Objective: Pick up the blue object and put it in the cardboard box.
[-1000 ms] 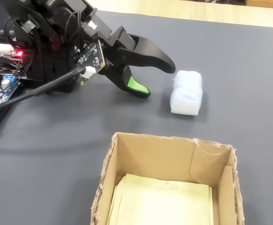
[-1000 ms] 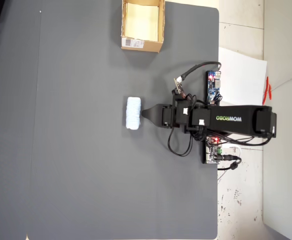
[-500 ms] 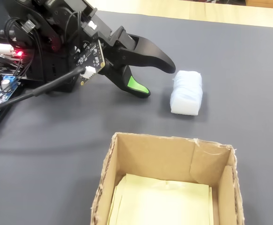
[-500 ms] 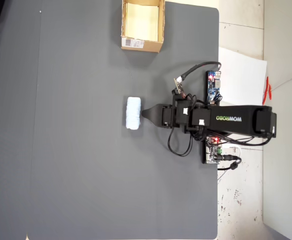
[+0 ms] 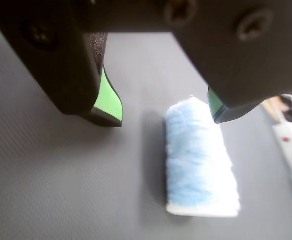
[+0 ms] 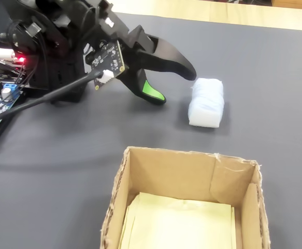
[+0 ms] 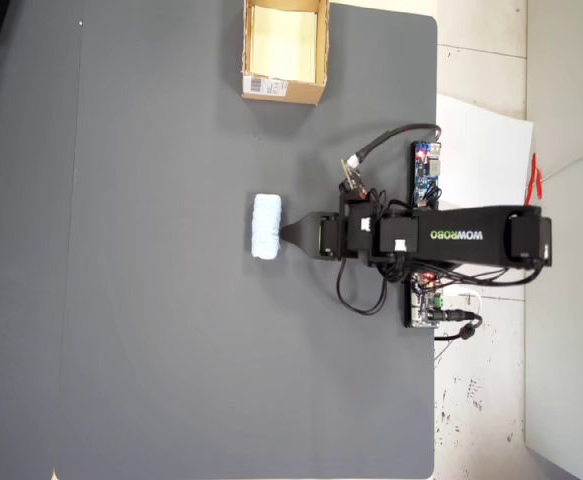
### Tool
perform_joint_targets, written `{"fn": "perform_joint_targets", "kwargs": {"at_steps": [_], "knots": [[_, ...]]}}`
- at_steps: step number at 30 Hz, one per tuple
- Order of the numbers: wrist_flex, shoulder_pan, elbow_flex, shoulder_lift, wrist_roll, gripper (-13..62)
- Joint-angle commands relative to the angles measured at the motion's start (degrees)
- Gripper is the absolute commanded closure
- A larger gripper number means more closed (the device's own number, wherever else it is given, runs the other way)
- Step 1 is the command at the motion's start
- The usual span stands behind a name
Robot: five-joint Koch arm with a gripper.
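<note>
While the blue object (image 5: 198, 157) lies on grey mat (image 5: 60, 175), jaws apart just beside it, cardboard box (image 6: 184, 179) well apart.

hobby workshop — bare circuit boards (image 7: 426, 170) | loose cables (image 7: 376, 150) | grey mat (image 7: 171, 350)

blue object (image 7: 267, 227) between claw (image 7: 289, 234) and distant cardboard box (image 7: 284, 88)

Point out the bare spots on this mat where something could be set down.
In the overhead view, the grey mat is bare below the blue object and across its whole left half, also between that object and the cardboard box. It is crowded at the right edge, where the arm, its boards and cables sit; the gripper reaches to the object.
</note>
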Motion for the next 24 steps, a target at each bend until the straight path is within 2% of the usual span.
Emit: {"fn": "perform_joint_targets", "kwargs": {"at_steps": [1, 9, 13, 24], "knots": [[0.4, -0.5, -4.3, 2.7, 0.3, 16.3], [11.7, -0.6, -19.0, -4.4, -0.9, 16.3], [19.3, -0.5, -28.2, -13.4, -0.8, 16.3], [22.9, -0.2, -40.3, -27.2, -0.3, 16.3]]}}
